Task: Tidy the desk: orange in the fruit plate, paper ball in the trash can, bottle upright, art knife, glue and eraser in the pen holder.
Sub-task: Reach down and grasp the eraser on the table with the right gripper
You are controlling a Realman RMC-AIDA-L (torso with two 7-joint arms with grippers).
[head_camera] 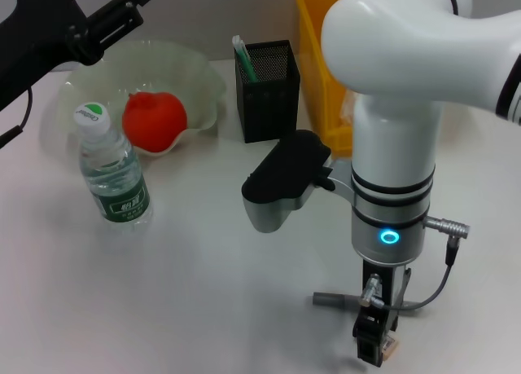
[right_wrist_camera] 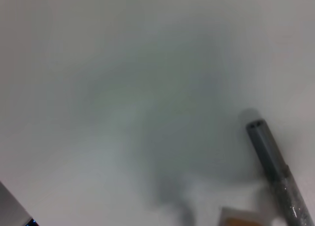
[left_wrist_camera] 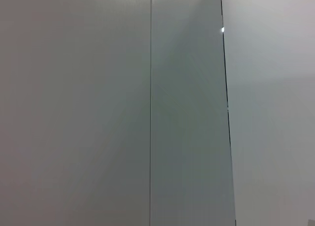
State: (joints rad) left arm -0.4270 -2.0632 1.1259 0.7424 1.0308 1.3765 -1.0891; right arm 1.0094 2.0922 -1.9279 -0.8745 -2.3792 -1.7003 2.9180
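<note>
right gripper [head_camera: 376,341]: my right arm hangs low at the table's near edge, gripper pointing down onto the desk; I cannot tell how its claw stands, the body blocks it.
left gripper [head_camera: 122,15]: raised at the far left corner, above the fruit plate's rim; claw state I cannot tell. Left wrist view shows only plain grey panels.
art knife [head_camera: 335,299]: grey, slim, lying flat just beside the right gripper, barrel sticking out to its left; in the right wrist view the grey barrel [right_wrist_camera: 273,167] has a translucent far section.
eraser [head_camera: 389,347]: small tan/orange bit at the gripper's tip, partly hidden; blurry orange block [right_wrist_camera: 241,218] in the right wrist view, near the knife.
open room: wide bare white table [head_camera: 187,301] between the bottle and the right arm; near edge is tight by the gripper.
fruit plate [head_camera: 195,72]: clear, wavy rim, far left; holds 1 orange [head_camera: 154,120], reddish-orange, at its near side.
bottle [head_camera: 112,172]: upright, clear, green label, white cap with green spot, just in front of the plate.
pen holder [head_camera: 269,93]: black mesh, far centre, 1 green-and-white stick [head_camera: 242,58] inside at its left corner.
yellow bin [head_camera: 319,64]: behind the right arm, contents hidden.
</note>
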